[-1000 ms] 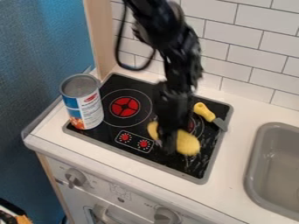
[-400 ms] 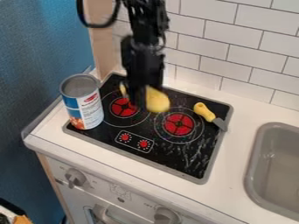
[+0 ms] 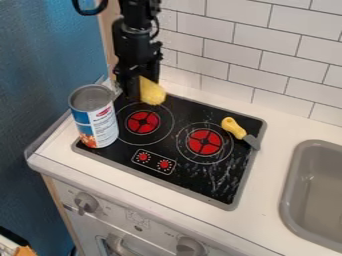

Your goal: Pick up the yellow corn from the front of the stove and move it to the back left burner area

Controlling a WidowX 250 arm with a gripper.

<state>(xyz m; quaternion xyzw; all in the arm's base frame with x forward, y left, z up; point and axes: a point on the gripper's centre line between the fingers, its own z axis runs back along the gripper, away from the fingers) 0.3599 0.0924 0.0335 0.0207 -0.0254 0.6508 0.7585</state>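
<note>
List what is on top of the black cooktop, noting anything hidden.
A can stands at the left edge; a yellow-handled utensil lies at the right. The gripper holds a yellow object near the back. The cooktop beneath the can is covered.

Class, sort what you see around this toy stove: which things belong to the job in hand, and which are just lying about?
In the job:
- black gripper, over the cooktop's back left corner
- yellow sponge-like object, held in it
- black cooktop, beneath

Lying about:
- metal can, standing by the cooktop's left edge
- yellow-handled tool, at its right
- grey sink
</note>
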